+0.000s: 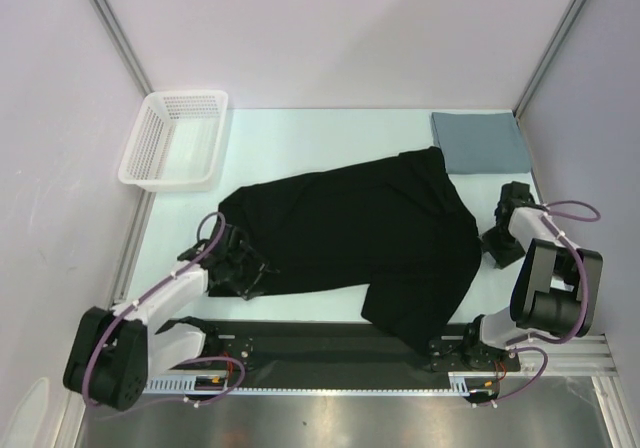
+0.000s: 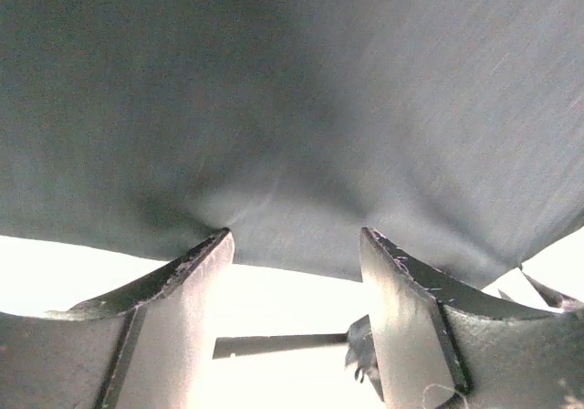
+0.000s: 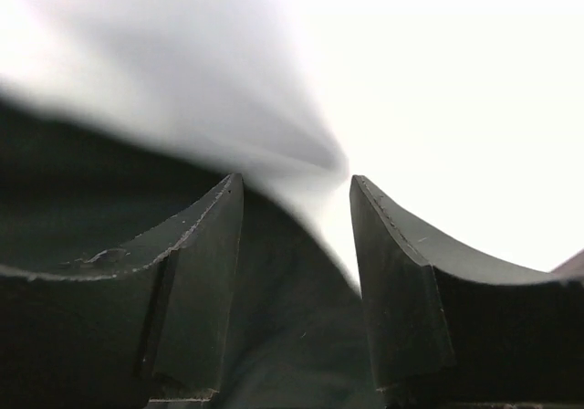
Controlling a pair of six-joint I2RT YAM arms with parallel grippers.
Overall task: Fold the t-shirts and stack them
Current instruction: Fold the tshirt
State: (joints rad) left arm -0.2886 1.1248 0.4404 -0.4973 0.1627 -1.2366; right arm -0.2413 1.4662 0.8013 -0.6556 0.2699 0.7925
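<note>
Large plain black cloth t-shirt [image 1: 370, 238] spread rumpled across the middle of the pale tabletop [image 1: 330, 128]. Slate grey-blue cloth t-shirt [image 1: 480, 140] folded square at the far right corner, meeting the black one's far edge. Left tool [image 2: 297, 235] at the black shirt's left edge, fingers spread, hem just ahead of the tips. Right tool [image 3: 297, 181] just beside the right edge, likewise spread, pinching nothing.

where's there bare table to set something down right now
Widest bare table lies along the far edge, between the white basket and the folded grey-blue shirt. A thin strip runs along the black shirt's near side, on the left. Crowded: the middle, plus its side edges where the left gripper and right gripper sit.
</note>
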